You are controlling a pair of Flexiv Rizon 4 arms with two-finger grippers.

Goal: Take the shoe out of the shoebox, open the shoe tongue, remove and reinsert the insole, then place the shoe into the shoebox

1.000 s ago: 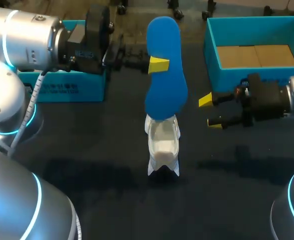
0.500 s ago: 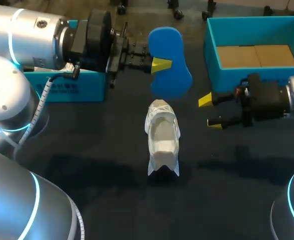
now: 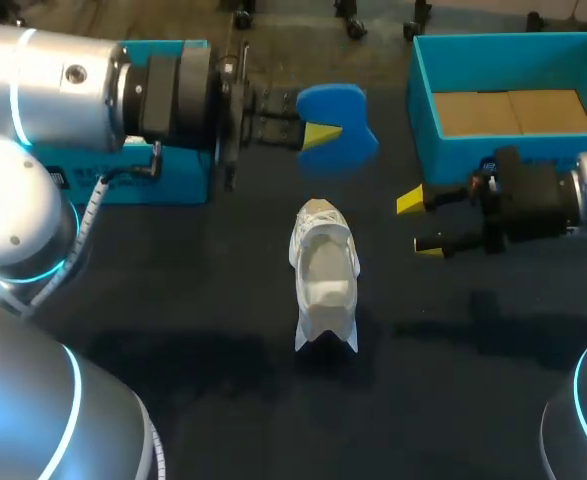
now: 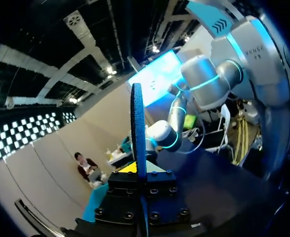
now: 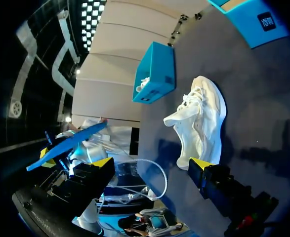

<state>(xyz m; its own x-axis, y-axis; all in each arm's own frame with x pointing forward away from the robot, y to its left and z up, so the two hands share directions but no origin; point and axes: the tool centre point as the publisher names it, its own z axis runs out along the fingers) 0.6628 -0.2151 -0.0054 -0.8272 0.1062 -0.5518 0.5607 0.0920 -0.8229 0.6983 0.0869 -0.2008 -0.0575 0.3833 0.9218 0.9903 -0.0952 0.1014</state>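
- The shoe (image 3: 325,275) is set near the middle of the table (image 3: 193,340), lengthwise along the 12-to-6 o'clock line.
- The insole (image 3: 341,118) is held above the table at 12 o'clock from the shoe, apart from it, clamped between the fingers of the left gripper (image 3: 318,135), which comes in from 9 o'clock.
- The shoebox (image 3: 453,152) is placed at 1 to 2 o'clock from the shoe.
- The right gripper (image 3: 419,225) is found at 3 o'clock from the shoe, in front of the shoebox, with nothing between its spread fingers.
- A second box (image 3: 143,185) is seen at 10 o'clock, partly hidden by the left arm.
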